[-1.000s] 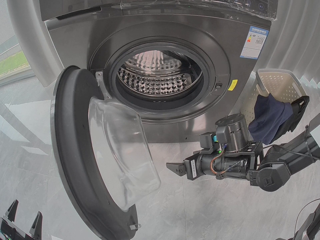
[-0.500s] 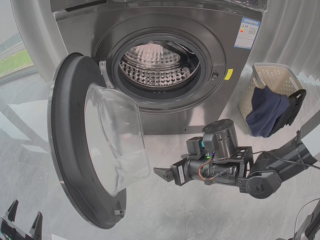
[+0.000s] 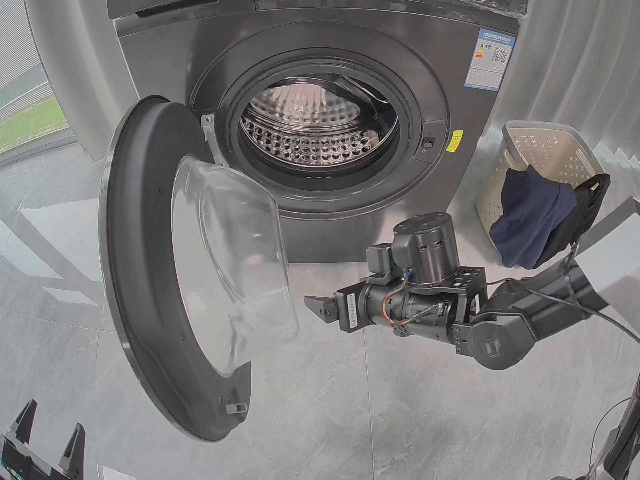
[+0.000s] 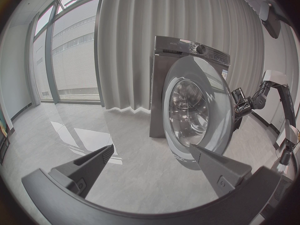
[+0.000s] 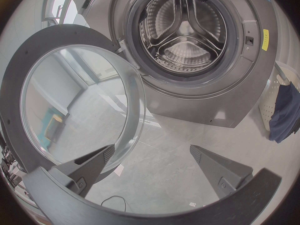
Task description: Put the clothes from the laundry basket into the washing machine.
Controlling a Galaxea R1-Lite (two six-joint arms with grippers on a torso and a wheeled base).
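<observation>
My left gripper (image 4: 151, 146) sits spread and empty, well short of the washing machine (image 3: 320, 41). My right gripper (image 5: 152, 147), fingers apart, holds nothing before the machine's open door (image 3: 133, 248). Drum (image 3: 313, 128) bare. Clothes (image 3: 533, 218) drape the laundry basket (image 3: 553, 155) just right of the machine. I judge loading not begun.

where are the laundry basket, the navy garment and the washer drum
laundry basket (image 3: 563, 155), head view, on its perforated inner wall
navy garment (image 3: 533, 218), head view, middle of the cloth hanging over the basket's front edge
washer drum (image 3: 310, 147), head view, on its perforated steel wall
</observation>
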